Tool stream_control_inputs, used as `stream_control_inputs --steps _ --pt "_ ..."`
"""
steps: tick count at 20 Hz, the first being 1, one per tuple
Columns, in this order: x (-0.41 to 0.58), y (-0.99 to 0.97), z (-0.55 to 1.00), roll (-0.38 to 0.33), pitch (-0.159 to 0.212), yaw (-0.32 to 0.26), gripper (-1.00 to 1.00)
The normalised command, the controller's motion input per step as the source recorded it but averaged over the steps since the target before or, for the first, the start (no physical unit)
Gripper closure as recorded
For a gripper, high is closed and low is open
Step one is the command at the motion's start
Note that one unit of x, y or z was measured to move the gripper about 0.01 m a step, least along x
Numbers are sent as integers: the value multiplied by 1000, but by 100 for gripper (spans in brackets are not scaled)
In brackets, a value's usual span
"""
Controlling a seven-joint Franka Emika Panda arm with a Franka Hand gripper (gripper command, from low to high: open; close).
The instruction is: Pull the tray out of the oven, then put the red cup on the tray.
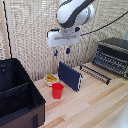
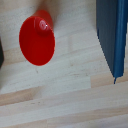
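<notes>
cup: your red cup [image 1: 58, 90] stands upright on the desk [image 1: 95, 107], mouth up, just in front of the white bowl [image 1: 51, 79] and beside the blue slab [image 1: 70, 76]; the wrist view shows it from above [image 2: 37, 40], so the tool is roughly over it.
handling: looks like thin plastic, so probably light and stiff enough, but smooth and may slip or tip. Take it across the rim or upper wall, with gentle squeeze.
tool: your tool [image 1: 62, 51] hangs well above the desk, touching nothing and carrying nothing. Fingers appear spread apart, fully open; the wrist view shows no fingertips.
tray: wire tray [image 1: 96, 73] still sits in the oven [image 1: 113, 56], behind the open door, toward the exterior view's right.
stage: pull-out not yet done; cup pickup not yet begun.
next: pull the tray out, then descend straight over the cup, mind the slab close by.
other: black fabric case [image 1: 17, 95] at the exterior view's left, clear of the path.
</notes>
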Motion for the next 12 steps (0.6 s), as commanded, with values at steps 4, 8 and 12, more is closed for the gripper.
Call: stream_control_inputs --steps 4,8,12 --pt "38 -368 61 -234 -27 123 -100" --pt "-77 -505 119 -273 -61 80 -100" --pt "-51 -461 86 -285 -53 86 -100"
